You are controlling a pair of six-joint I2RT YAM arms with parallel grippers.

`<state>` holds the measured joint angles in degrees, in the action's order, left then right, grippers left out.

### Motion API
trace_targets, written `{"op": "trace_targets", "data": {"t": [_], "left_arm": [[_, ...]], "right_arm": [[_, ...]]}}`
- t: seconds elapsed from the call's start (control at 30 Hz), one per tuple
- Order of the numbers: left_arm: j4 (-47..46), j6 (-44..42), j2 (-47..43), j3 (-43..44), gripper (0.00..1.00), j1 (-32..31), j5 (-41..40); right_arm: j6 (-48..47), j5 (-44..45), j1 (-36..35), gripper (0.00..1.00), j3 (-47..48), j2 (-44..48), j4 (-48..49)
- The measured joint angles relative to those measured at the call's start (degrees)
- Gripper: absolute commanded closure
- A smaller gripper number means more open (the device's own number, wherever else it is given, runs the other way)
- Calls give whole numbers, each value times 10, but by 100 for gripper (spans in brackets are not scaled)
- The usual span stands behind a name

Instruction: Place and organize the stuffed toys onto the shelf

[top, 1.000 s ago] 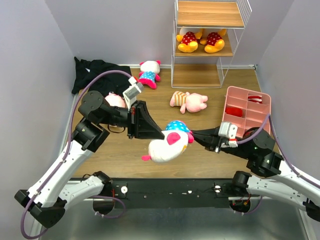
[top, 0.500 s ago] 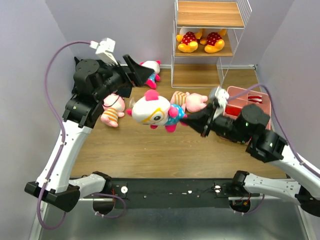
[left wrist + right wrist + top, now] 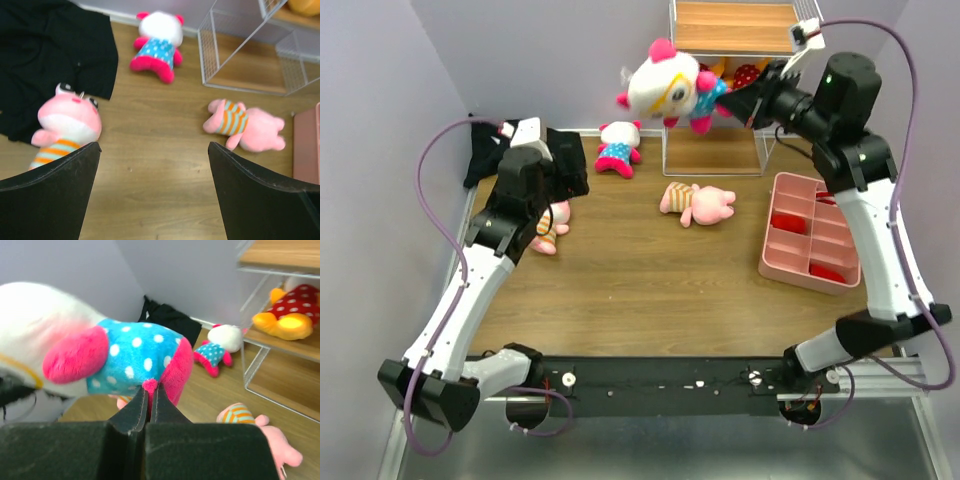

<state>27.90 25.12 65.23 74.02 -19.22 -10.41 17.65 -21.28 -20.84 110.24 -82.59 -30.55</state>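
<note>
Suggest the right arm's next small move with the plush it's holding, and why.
Probably swing right, over the top board of the white wire-frame shelf. The right gripper is shut on the white-and-magenta plush in a blue dotted dress, hanging left of the shelf; two yellow plush toys sit on the middle board.

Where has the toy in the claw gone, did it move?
Yes. The white toy moved far toward the shelf, now right beside it, in the right gripper.
</note>
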Motion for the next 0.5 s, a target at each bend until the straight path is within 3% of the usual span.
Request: {"op": "trace_targets", "data": {"t": [0.23, 0.5], "left_arm": [[-21, -13, -50, -109, 1, 0, -3], [-33, -17, -52, -117, 1, 0, 12]], "right_arm": [[141, -40, 128, 99, 169, -155, -10], [298, -80, 176, 99, 227, -256, 76]]}}
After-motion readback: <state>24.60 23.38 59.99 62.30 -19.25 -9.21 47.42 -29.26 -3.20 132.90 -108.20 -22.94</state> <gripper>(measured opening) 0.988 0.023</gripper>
